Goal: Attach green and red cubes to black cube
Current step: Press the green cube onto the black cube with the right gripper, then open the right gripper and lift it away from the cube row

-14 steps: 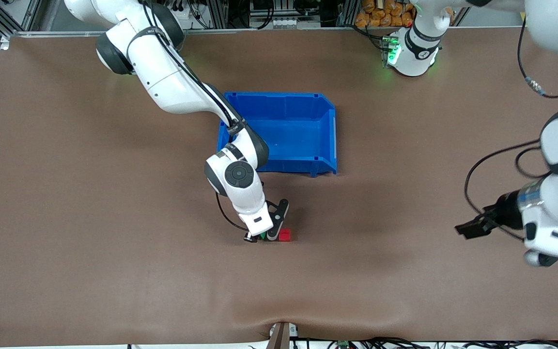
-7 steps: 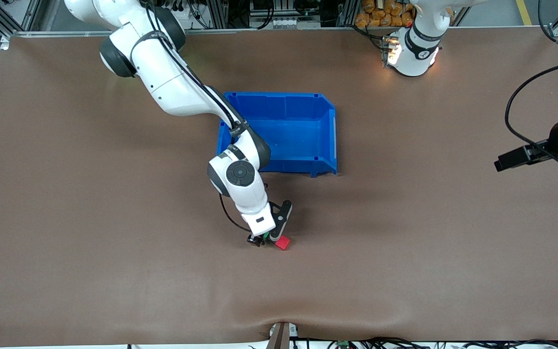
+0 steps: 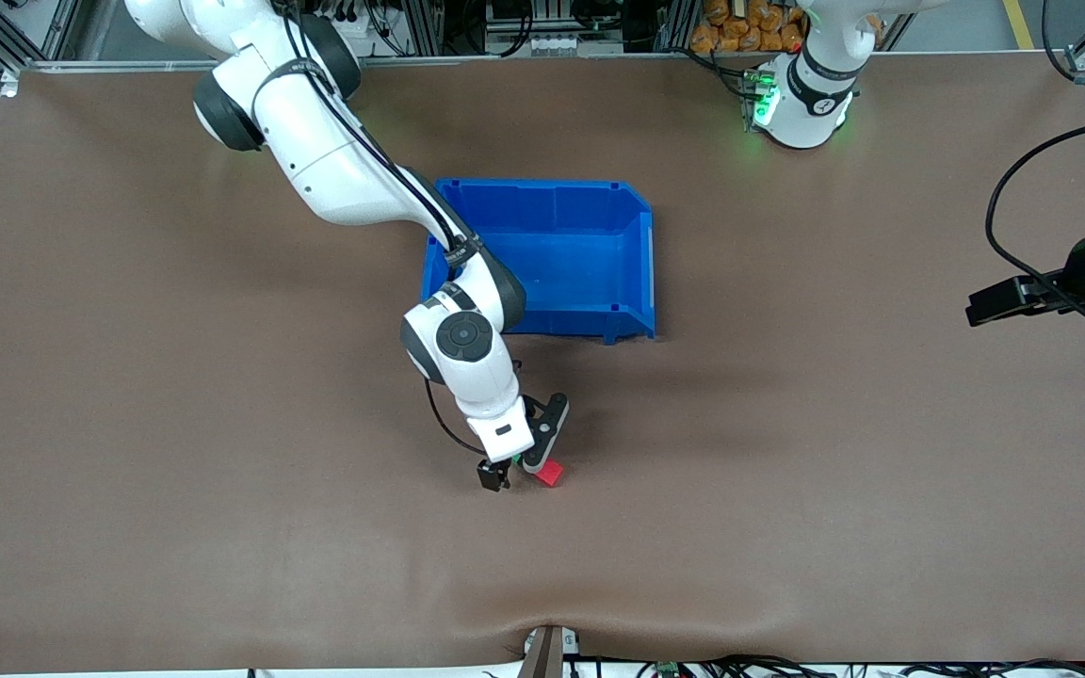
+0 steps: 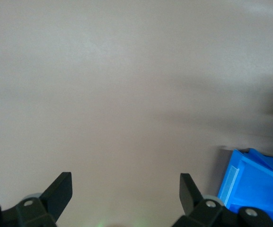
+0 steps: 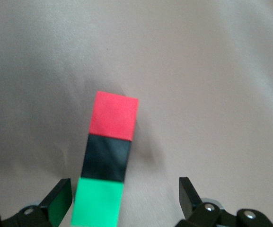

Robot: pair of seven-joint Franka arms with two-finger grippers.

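In the right wrist view the red cube [image 5: 113, 115], black cube [image 5: 106, 159] and green cube [image 5: 98, 202] lie touching in one straight row on the table, black in the middle. My right gripper [image 5: 125, 198] is open and low, with the green cube's end between its fingers, close to one finger [image 5: 59, 202]. In the front view only the red cube [image 3: 550, 473] shows clearly beside my right gripper [image 3: 514, 468]; the black cube is hidden there. My left gripper [image 3: 976, 309] is open and empty, up over the left arm's end of the table; its wrist view shows its gripper [image 4: 125, 189] over bare table.
A blue bin [image 3: 632, 254] stands mid-table, farther from the front camera than the cubes; a corner of it shows in the left wrist view [image 4: 257, 184]. The brown mat [image 3: 222, 424] covers the table.
The left arm has swung back toward its own end of the table and is still moving. The right gripper has shifted slightly, and the red cube has moved a little nearer the camera.
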